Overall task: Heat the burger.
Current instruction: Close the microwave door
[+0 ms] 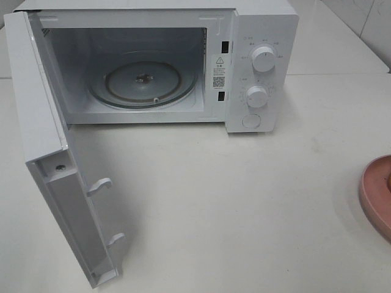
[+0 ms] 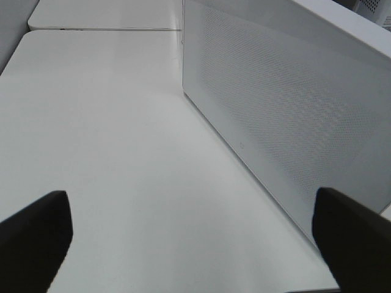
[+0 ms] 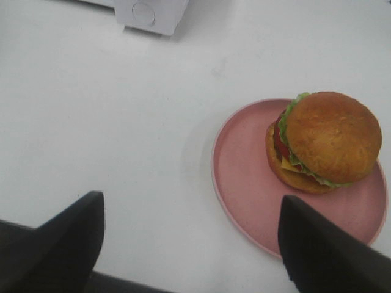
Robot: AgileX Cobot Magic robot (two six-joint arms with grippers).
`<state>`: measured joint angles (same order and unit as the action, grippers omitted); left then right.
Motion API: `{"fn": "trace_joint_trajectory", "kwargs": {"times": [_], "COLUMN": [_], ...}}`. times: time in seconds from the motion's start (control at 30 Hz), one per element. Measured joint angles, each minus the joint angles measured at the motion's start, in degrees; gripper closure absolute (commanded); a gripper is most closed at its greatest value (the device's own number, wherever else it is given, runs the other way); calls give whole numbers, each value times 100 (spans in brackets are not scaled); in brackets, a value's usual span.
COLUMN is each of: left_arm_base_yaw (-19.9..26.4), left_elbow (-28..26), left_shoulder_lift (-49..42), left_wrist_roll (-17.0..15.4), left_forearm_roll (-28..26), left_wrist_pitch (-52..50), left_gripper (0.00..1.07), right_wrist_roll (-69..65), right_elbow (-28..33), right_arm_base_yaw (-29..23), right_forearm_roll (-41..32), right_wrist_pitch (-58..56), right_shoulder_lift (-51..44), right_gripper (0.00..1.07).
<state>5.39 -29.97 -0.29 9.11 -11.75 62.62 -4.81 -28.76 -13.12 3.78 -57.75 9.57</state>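
Note:
The burger (image 3: 324, 140), with a domed orange-brown bun and green lettuce, sits on the far side of a flat pink plate (image 3: 256, 183) in the right wrist view. My right gripper (image 3: 192, 250) is open and empty, hovering above the table beside the plate's near-left rim, apart from the burger. The plate's edge (image 1: 374, 195) shows at the right border of the exterior view; the burger is cut off there. The white microwave (image 1: 256, 36) stands at the back with its door (image 1: 55, 177) swung fully open. My left gripper (image 2: 195, 244) is open and empty over bare table.
A glass turntable (image 1: 143, 82) lies inside the microwave cavity. Two dials (image 1: 264, 59) and a button are on its right panel. The open door juts toward the front left; its dotted outer face (image 2: 293, 116) fills the left wrist view. Neither arm shows in the exterior view.

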Motion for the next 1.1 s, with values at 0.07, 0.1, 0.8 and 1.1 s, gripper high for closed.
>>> {"fn": "trace_joint_trajectory", "kwargs": {"times": [0.07, 0.1, 0.8, 1.1], "left_arm_base_yaw": [0, 0, 0, 0], "left_elbow": [0, 0, 0, 0], "left_shoulder_lift": [0, 0, 0, 0], "left_wrist_roll": [0, 0, 0, 0], "left_forearm_roll": [0, 0, 0, 0], "left_wrist_pitch": [0, 0, 0, 0], "left_gripper": [7, 7, 7, 7], "right_wrist_roll": [0, 0, 0, 0], "right_elbow": [0, 0, 11, 11], "right_arm_base_yaw": [126, 126, 665, 665], "right_forearm_roll": [0, 0, -11, -11], "right_wrist_pitch": [0, 0, 0, 0], "right_shoulder_lift": [-372, -372, -980, -980], "right_gripper": [32, 32, 32, 32]}}
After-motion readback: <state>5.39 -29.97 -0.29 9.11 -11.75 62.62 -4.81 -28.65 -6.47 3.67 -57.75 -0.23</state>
